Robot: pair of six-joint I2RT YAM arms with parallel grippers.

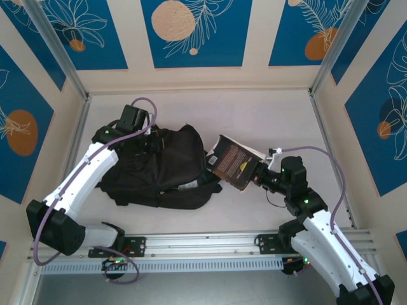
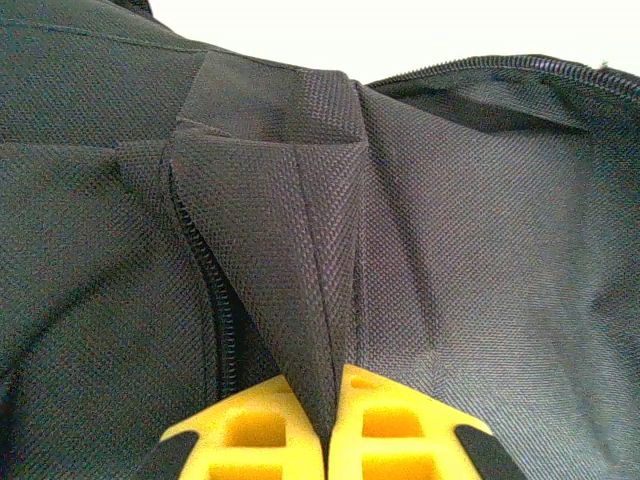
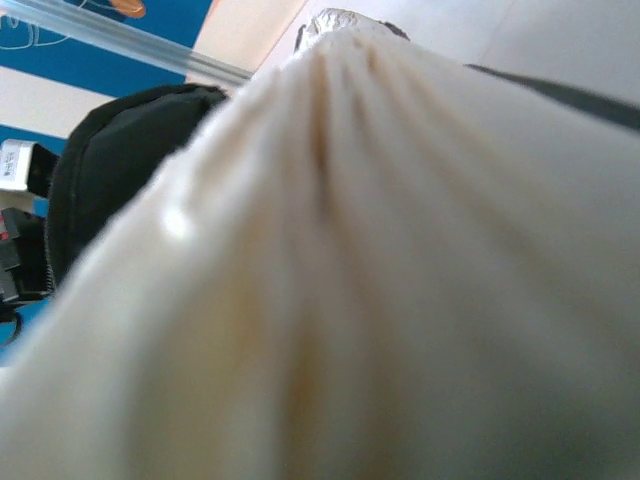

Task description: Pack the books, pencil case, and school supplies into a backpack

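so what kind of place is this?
Probably a staged robot test cell, not a real room: a white table with a mounting rail at its near edge, aluminium posts at the corners, and printed blue wall panels.

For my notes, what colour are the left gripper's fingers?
Yellow: left gripper fingers, clearest in left wrist view.

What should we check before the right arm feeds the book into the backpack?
1. Left jaws shut on a fabric fold of the backpack: ok.
2. Right jaws gripping the black book, held tilted off the table: ok.
3. Book outside the backpack, at its right side, facing it: ok.
4. Zip parted wide enough for the book: cannot tell.
5. Left arm out of the book's way: ok, it sits on the far side of the backpack.
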